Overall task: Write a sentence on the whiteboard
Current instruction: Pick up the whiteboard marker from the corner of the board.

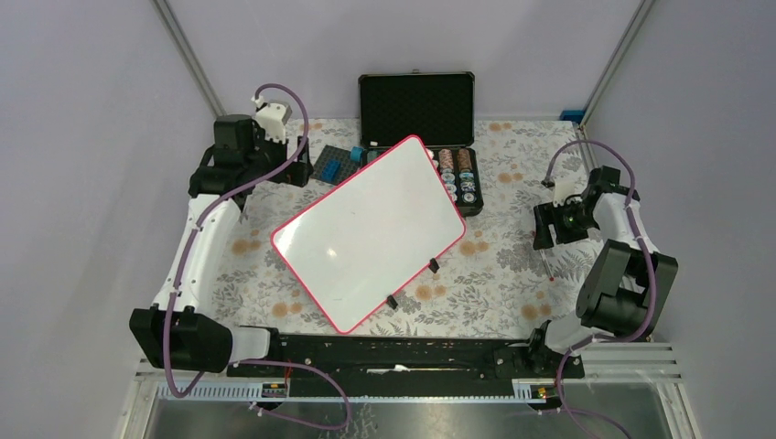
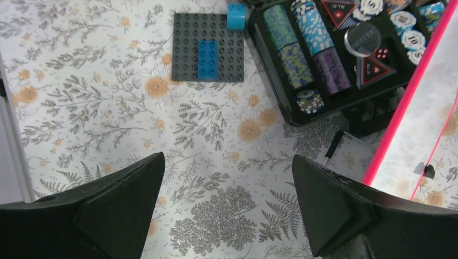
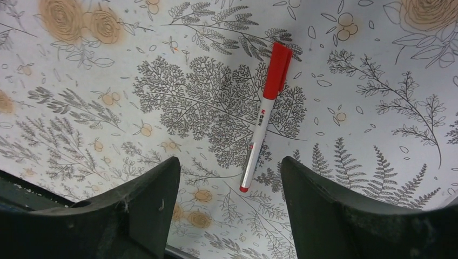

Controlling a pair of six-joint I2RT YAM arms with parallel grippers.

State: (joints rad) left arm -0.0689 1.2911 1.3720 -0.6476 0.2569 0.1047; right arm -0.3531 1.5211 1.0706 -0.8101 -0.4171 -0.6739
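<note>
The whiteboard (image 1: 371, 233) lies tilted in the middle of the table, pink-red frame, two black clips on its near long edge. Its surface is blank; no sentence shows on it. Its framed edge (image 2: 409, 94) also shows at the right of the left wrist view. A red-capped marker (image 3: 263, 116) lies on the floral cloth just ahead of my right gripper (image 3: 229, 162), which is open and empty above it. The marker (image 1: 546, 263) shows thin at the right in the top view, under the right gripper (image 1: 546, 233). My left gripper (image 2: 227, 162) is open and empty over bare cloth, left of the board.
An open black case (image 1: 416, 105) of poker chips (image 2: 302, 48) stands behind the board, partly under its far corner. A dark grey brick baseplate (image 2: 208, 48) with blue bricks lies to its left. A small black item (image 2: 333, 147) lies beside the board's edge.
</note>
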